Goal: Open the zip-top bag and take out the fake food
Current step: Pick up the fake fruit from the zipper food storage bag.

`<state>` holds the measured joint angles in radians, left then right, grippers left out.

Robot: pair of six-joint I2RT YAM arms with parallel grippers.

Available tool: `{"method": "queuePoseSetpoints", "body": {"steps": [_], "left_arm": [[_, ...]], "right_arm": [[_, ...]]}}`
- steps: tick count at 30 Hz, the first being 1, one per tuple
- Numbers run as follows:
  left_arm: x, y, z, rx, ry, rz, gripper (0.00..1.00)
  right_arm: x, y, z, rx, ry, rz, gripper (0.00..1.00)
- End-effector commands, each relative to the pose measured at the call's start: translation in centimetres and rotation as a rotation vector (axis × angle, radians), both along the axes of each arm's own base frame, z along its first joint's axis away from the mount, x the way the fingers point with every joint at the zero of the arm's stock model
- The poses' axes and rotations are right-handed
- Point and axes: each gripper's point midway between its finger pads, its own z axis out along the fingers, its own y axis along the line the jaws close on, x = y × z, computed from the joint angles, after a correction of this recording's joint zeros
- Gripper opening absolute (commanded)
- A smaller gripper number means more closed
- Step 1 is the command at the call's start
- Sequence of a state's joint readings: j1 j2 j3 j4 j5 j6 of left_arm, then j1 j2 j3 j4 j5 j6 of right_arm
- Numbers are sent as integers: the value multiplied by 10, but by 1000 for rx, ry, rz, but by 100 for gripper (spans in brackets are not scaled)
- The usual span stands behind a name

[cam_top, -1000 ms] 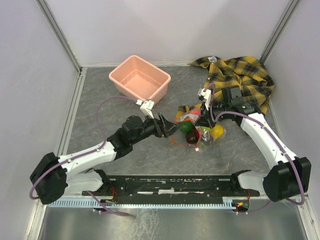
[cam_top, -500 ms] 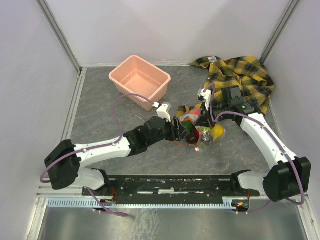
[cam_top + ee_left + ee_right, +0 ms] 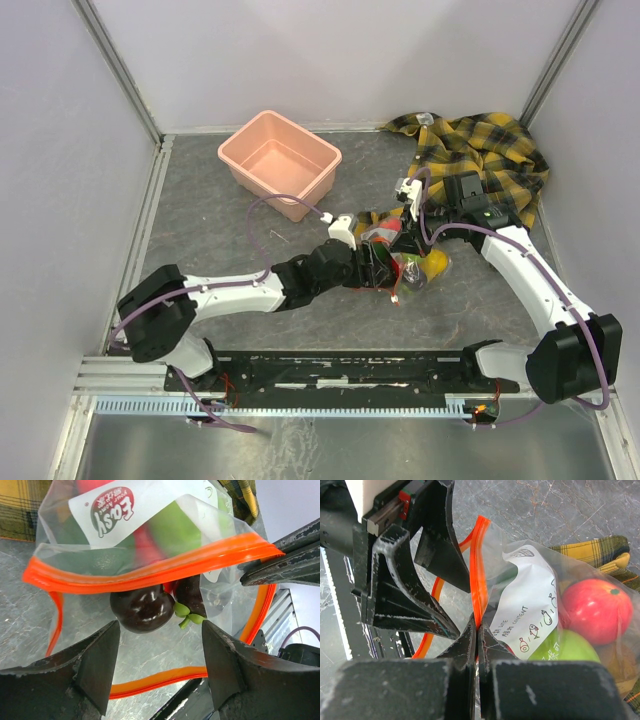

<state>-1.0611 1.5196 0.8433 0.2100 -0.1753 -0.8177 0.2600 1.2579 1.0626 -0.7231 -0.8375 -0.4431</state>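
Clear, crinkly plastic: the zip-top bag (image 3: pixel 405 262) lies on the tabletop (image 3: pixel 200 230), right of the pink tub (image 3: pixel 310 190). The right hand (image 3: pixel 477 630) is pinched tight on its orange-red zip strip (image 3: pixel 479 570). The left hand (image 3: pixel 161 627) is spread apart at the gaping mouth. Red, green and dark brown fake food (image 3: pixel 140 610) crowds inside.

A lab test cell: plain white walls (image 3: pixel 350 60) box in a grey desk (image 3: pixel 210 215), with arms bolted to a rail (image 3: pixel 340 372) at the bottom.
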Motion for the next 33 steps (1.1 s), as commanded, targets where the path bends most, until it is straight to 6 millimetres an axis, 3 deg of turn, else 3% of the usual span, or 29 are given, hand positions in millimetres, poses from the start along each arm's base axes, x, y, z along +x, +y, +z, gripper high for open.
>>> {"method": "queuePoseSetpoints", "body": {"steps": [1,16,25,33], "left_arm": [[11,-16,20,-62,-24,62,73],[11,-27,-19,36,12,77,74],[16,-34,-23,31,5,87,75],[15,-37,-26,13,31,99,67]], "right_arm": [[-1,2,4,20,-19,20,2],[-3,4,3,28,-11,28,2],[-5,5,2,36,0,36,2],[-6,6,2,43,5,43,2]]}}
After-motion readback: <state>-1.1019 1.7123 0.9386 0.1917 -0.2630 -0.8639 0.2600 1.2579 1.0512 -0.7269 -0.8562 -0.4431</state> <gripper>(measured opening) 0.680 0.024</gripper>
